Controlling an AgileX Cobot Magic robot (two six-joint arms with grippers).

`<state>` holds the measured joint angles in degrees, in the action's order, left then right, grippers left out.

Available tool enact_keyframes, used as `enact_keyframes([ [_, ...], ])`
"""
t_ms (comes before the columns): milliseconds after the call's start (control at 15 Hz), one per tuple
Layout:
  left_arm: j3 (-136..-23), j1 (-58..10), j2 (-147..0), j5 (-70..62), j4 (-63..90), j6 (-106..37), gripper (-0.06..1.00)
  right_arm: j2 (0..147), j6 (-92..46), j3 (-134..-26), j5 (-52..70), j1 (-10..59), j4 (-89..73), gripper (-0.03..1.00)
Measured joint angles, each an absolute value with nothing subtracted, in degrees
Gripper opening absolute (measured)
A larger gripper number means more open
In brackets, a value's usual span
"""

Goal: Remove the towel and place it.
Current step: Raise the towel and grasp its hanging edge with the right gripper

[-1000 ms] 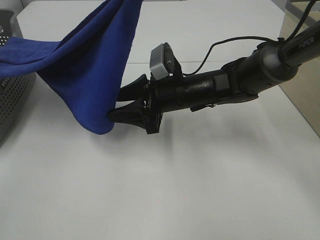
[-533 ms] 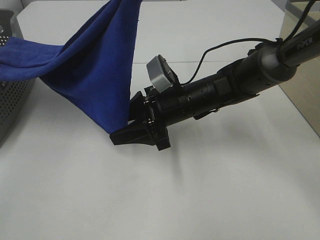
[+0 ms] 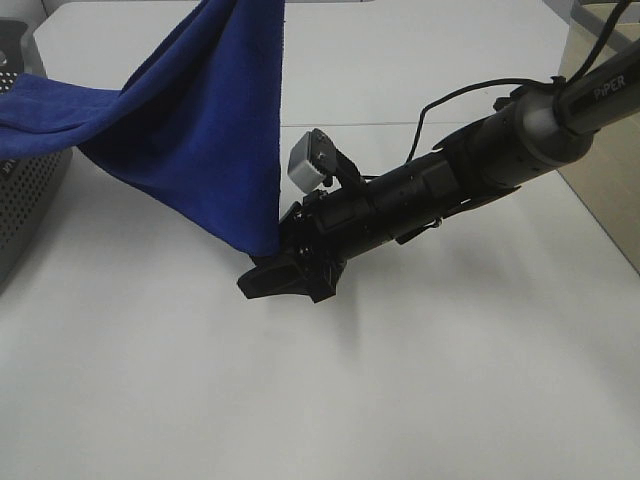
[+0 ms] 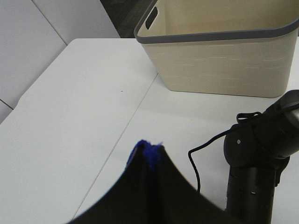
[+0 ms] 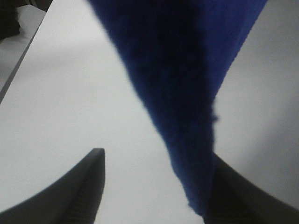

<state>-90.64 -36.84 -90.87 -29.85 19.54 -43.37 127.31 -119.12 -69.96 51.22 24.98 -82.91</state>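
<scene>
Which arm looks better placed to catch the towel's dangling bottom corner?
Right. The right gripper stands open around the towel's hanging tip; the left gripper is shut on another part of it.

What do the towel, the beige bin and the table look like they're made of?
The towel looks like plush fabric, probably microfibre: fuzzy nap, limp drape. The bin seems moulded matte plastic, beige with a grey rim and a cut handle slot. The table has a smooth white matte top, perhaps laminate; hard to tell.
</scene>
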Motion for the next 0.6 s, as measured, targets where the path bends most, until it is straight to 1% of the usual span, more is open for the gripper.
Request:
enact_keyframes([
  [200,-90.6,-36.8,-90.9,-29.9,19.6,-43.4,0.0,127.3,-118.8,-70.0,49.2,25.0,-85.1,0.55],
  [600,-90.6,-36.8,-90.9,-29.9,18.2,-42.6,0.0,127.3,-118.8,-70.0,48.0,23.9,-86.1,0.55],
])
